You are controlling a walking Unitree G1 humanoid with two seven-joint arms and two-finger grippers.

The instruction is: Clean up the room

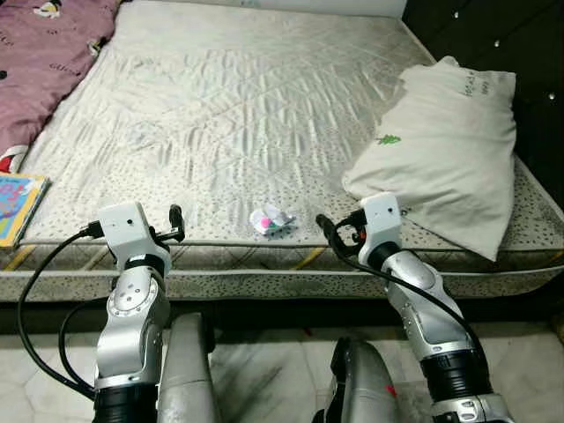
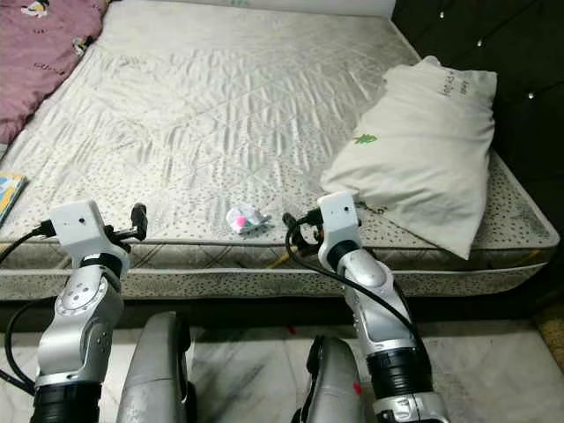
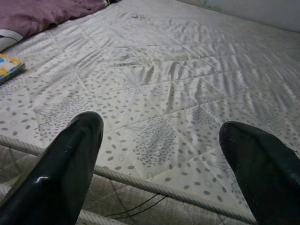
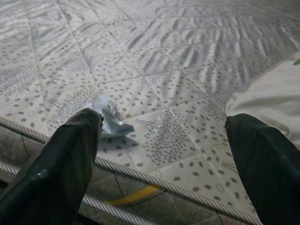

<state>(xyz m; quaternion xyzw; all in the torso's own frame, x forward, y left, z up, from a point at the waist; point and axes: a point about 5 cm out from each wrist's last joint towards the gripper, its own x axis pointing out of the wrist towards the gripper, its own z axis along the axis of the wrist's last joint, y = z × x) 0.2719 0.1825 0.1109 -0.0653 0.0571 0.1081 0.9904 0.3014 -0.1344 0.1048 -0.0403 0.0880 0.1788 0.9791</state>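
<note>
A crumpled white and pink wrapper (image 1: pixel 271 220) lies on the grey patterned mattress (image 1: pixel 229 115), close to its front edge. My right gripper (image 1: pixel 324 227) hovers at that edge just right of the wrapper, open and holding nothing. In the right wrist view the wrapper (image 4: pixel 110 123) sits beside one black finger (image 4: pixel 61 164). To the left of the wrapper, my left gripper (image 1: pixel 176 224) hangs over the same edge, also open, its fingers (image 3: pixel 61 168) wide apart above bare mattress.
A white pillow (image 1: pixel 441 159) lies on the right side of the bed, just beyond my right gripper. A purple blanket (image 1: pixel 44 53) covers the far left corner. A colourful book (image 1: pixel 18 207) rests at the left edge. Marble floor (image 1: pixel 264 370) lies below.
</note>
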